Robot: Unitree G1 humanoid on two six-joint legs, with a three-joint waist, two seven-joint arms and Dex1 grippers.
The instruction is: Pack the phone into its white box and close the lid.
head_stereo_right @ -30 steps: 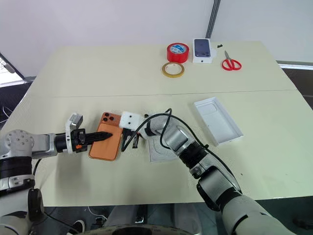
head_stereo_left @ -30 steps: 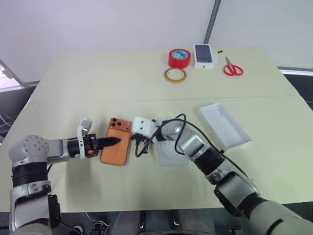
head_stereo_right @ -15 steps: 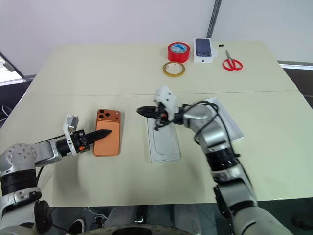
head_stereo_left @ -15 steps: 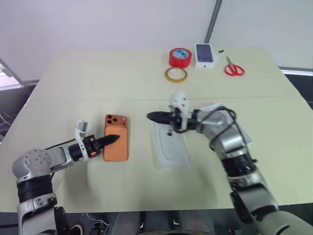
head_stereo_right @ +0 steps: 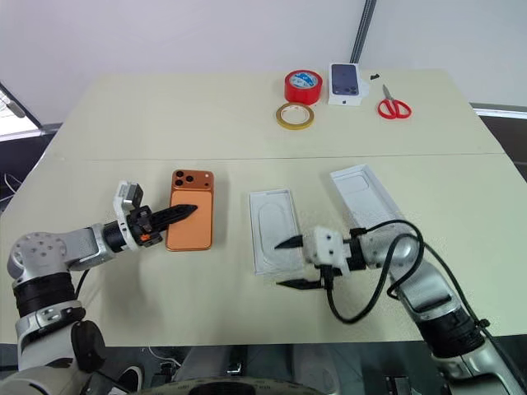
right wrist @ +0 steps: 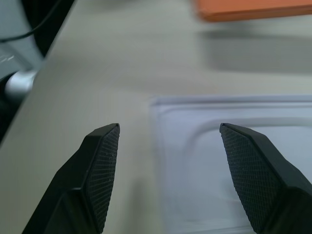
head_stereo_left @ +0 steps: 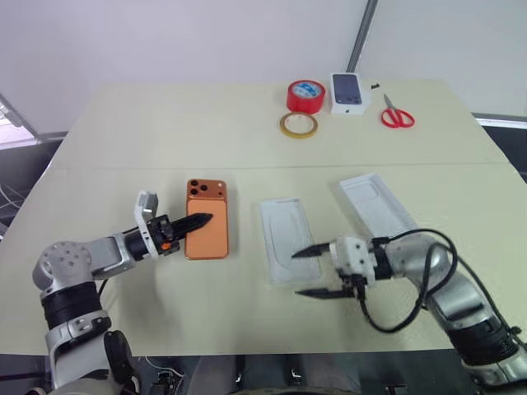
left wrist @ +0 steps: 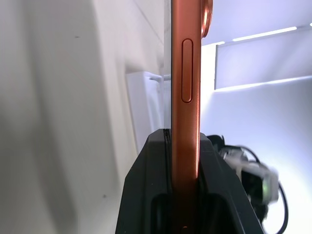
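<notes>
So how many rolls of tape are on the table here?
2. Both sit at the table's far edge: the red tape roll, and the thinner tan tape roll lying flat just in front of it.

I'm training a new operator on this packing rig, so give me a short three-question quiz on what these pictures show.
1. True or false: the left gripper is shut on the phone.
2. Which thing lies nearest the scissors? A) the small white carton B) the yellow tape ring C) the phone
3. Fill in: the right gripper, at the near end of the thin white insert, has its jaws ___.

Key: 1 true; 2 A; 3 open.
</notes>
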